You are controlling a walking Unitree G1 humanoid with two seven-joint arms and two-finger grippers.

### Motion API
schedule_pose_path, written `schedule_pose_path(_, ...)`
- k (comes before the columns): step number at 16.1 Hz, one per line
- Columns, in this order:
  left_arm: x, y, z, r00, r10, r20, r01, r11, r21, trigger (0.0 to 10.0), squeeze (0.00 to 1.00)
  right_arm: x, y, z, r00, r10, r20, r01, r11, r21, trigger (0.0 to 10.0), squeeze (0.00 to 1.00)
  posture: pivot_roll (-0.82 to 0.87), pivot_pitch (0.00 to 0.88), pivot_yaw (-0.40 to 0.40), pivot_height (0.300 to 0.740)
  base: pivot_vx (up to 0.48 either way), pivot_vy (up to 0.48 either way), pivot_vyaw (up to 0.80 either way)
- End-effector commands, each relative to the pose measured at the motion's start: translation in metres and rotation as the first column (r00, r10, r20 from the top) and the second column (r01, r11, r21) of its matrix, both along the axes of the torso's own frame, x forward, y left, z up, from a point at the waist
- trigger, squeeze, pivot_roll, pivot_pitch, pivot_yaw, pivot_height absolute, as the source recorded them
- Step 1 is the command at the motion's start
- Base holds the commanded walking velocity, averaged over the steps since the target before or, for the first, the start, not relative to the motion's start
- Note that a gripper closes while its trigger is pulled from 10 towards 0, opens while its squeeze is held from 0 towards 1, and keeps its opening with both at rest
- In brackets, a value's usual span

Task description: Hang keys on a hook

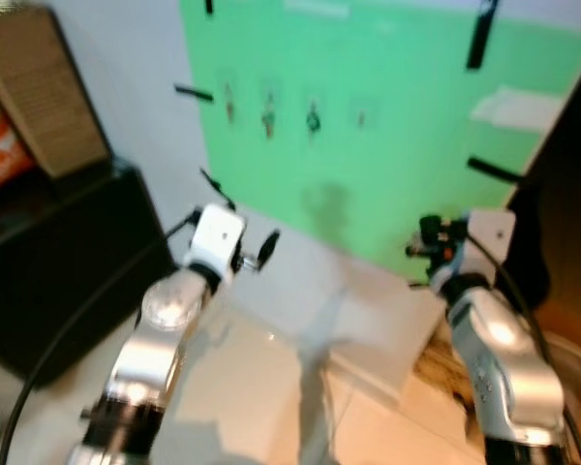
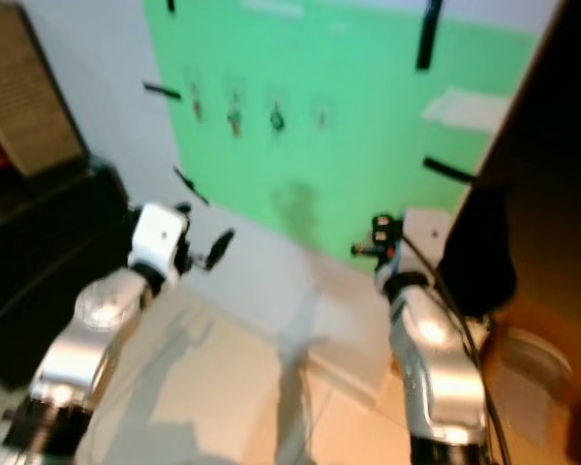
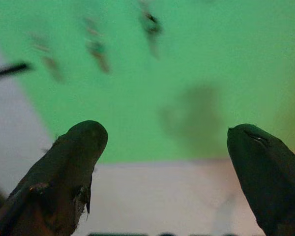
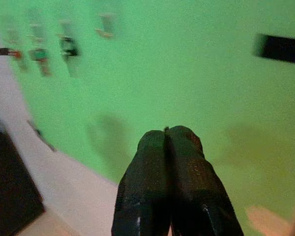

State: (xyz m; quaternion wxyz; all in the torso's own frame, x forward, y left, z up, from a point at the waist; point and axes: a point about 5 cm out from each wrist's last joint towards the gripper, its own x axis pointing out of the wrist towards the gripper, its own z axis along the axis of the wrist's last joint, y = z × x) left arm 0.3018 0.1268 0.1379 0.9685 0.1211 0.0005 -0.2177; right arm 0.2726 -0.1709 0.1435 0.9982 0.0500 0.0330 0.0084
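Observation:
A green board (image 1: pixel 397 145) is taped to the white wall ahead, and the picture is blurred. A row of small hooks (image 1: pixel 360 116) runs across its upper left. Keys (image 1: pixel 313 120) hang from three hooks, and the fourth is empty. My left gripper (image 1: pixel 242 218) is raised below that row, short of the board, and stands open with nothing between its fingers (image 3: pixel 78 147). My right gripper (image 1: pixel 421 244) is held up near the board's lower right part. Its fingertips (image 4: pixel 152 142) are pressed together and no key shows between them.
A cardboard box (image 1: pixel 39 87) rests on a black cabinet (image 1: pixel 68 262) at the left. Black tape strips (image 1: pixel 479 34) hold the board, and a white paper (image 1: pixel 518 107) is stuck on its right side. A dark panel (image 1: pixel 571 194) stands at the right. Pale floor (image 1: pixel 271 387) lies below.

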Motion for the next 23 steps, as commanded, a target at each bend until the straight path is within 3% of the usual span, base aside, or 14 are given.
schedule_pose_path(1, -0.002, 0.007, -0.006, 1.0, 0.017, -0.023, -0.017, 1.0, 0.007, 10.0, 0.0, 0.004, 0.005, 0.006, 0.999, 0.022, 0.023, -0.022, 1.0, -0.003, 10.0, 0.0, -0.05, 0.0, 0.023, 0.74, 0.356, 0.0, 0.0)
schedule_pose_path(6, -0.001, 0.006, -0.005, 1.0, 0.008, -0.021, -0.008, 1.0, 0.005, 10.0, 0.0, 0.005, 0.007, 0.009, 0.999, 0.034, 0.038, -0.034, 0.999, -0.006, 10.0, 0.0, -0.05, 0.0, 0.023, 0.74, 0.352, 0.0, 0.49)
schedule_pose_path(14, -0.001, 0.002, -0.008, 0.999, -0.032, -0.029, 0.033, 0.999, 0.027, 10.0, 0.0, 0.007, 0.0, 0.013, 0.998, 0.01, 0.057, -0.011, 1.0, 0.014, 10.0, 0.0, -0.05, 0.0, 0.024, 0.74, 0.209, 0.0, 0.0)
schedule_pose_path(19, -0.008, -0.001, -0.009, 0.979, -0.195, -0.061, 0.197, 0.98, 0.032, 10.0, 0.0, 0.008, -0.002, 0.022, 0.996, 0.006, 0.091, -0.007, 1.0, 0.011, 10.0, 0.0, -0.06, 0.0, 0.027, 0.74, 0.0, 0.0, 0.0)
schedule_pose_path(21, -0.013, -0.002, -0.003, 0.939, -0.336, -0.079, 0.338, 0.941, 0.016, 10.0, 0.0, 0.01, 0.0, 0.034, 0.991, 0.021, 0.132, -0.025, 0.999, 0.025, 10.0, 0.0, -0.07, 0.0, 0.043, 0.74, 0.0, 0.0, 0.0)
schedule_pose_path(23, -0.016, -0.003, 0.0, 0.907, -0.411, -0.09, 0.413, 0.91, 0.013, 10.0, 0.0, 0.013, -0.002, 0.04, 0.989, 0.013, 0.147, -0.021, 0.998, 0.053, 10.0, 0.0, -0.07, 0.0, 0.044, 0.74, 0.0, 0.0, 0.0)
